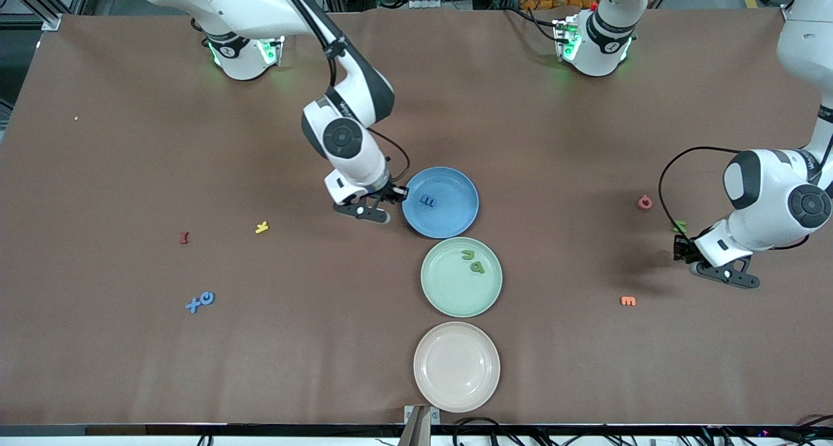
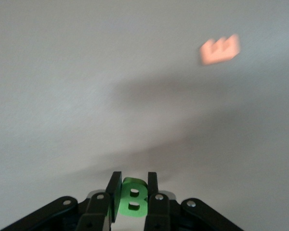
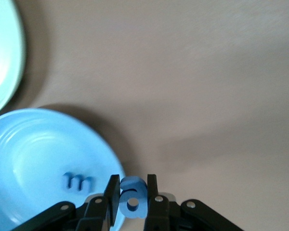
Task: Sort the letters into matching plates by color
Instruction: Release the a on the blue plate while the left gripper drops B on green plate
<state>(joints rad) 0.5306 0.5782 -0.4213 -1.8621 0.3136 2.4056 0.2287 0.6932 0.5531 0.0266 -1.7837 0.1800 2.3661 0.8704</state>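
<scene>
Sorting roughly half done

Your round sky-blue plate (image 1: pixel 455 221) holds one blue letter, the mint-green plate (image 1: pixel 449 296) two green; the right tool (image 3: pixel 133 196) clamps a blue foam letter (image 3: pixel 133 198) at the blue rim, the left tool (image 2: pixel 134 198) a green one (image 2: pixel 133 198); two blue letters (image 1: pixel 200 300) wait on the worktop.

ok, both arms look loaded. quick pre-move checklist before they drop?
1. Right gripper shut on a blue letter: ok.
2. Right gripper at the rim of the blue plate, which holds one blue letter already: ok; whether it is fully over the dish: cannot tell.
3. Left gripper shut on a green letter: ok.
4. Left gripper over the green plate: not ok, it is over bare table at the left arm's end.
5. Green plate holds only green letters, two: ok.
6. All blue letters sorted: not ok, two lie at the right arm's end.
</scene>
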